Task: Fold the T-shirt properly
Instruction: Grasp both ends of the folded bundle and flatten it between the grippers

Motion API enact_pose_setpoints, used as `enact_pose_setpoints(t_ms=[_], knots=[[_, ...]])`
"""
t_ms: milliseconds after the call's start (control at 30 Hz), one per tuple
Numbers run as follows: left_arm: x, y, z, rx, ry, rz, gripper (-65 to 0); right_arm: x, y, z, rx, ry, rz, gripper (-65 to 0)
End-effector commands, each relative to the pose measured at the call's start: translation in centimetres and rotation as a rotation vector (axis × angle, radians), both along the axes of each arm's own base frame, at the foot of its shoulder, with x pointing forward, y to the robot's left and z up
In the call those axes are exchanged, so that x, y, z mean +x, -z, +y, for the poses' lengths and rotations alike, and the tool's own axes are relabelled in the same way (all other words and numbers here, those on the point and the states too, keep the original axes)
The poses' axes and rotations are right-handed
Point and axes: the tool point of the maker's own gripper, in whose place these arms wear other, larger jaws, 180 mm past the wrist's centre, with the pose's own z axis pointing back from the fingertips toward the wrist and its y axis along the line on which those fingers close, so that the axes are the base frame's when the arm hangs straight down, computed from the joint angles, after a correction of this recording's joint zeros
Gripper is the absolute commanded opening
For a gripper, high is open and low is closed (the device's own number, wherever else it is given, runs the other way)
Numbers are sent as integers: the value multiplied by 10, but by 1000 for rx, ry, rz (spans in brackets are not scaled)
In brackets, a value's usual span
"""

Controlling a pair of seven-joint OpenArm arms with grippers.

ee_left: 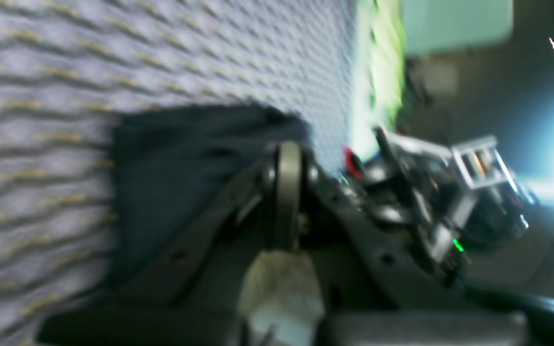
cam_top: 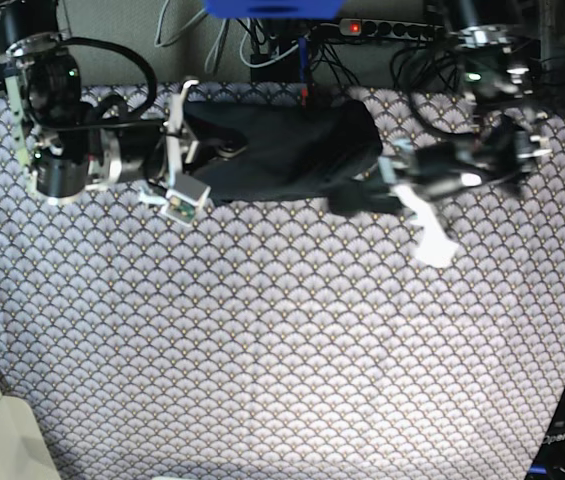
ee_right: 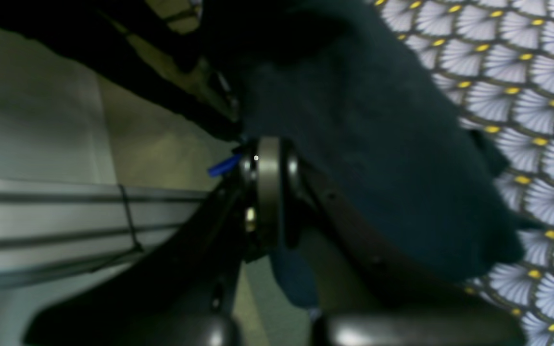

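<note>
The T-shirt (cam_top: 282, 150) lies bunched on the tablecloth (cam_top: 282, 340), the left gripper (cam_top: 347, 200) and right gripper (cam_top: 212, 155) each shut but empty above it.

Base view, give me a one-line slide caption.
Both arms hover over opposite ends of the dark T-shirt at the far edge of the patterned tablecloth.

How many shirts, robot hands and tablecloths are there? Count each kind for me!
T-shirt: 1
Robot hands, the left hand and the right hand: 2
Tablecloth: 1
Total: 4
</note>
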Motion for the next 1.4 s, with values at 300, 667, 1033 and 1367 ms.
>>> enact_pose_setpoints(t_ms=[300, 667, 1033, 1367], knots=[[-17, 4, -34, -45, 127, 38, -650, 4, -11, 4, 46, 4, -27, -650], [-13, 75, -27, 135, 147, 209, -650, 8, -13, 3, 45, 9, -36, -650], [16, 98, -25, 213, 161, 262, -650, 12, 27, -9, -94, 63, -1, -650], [-4, 104, -47, 239, 271, 269, -650, 19, 61, -32, -77, 164, 107, -650]])
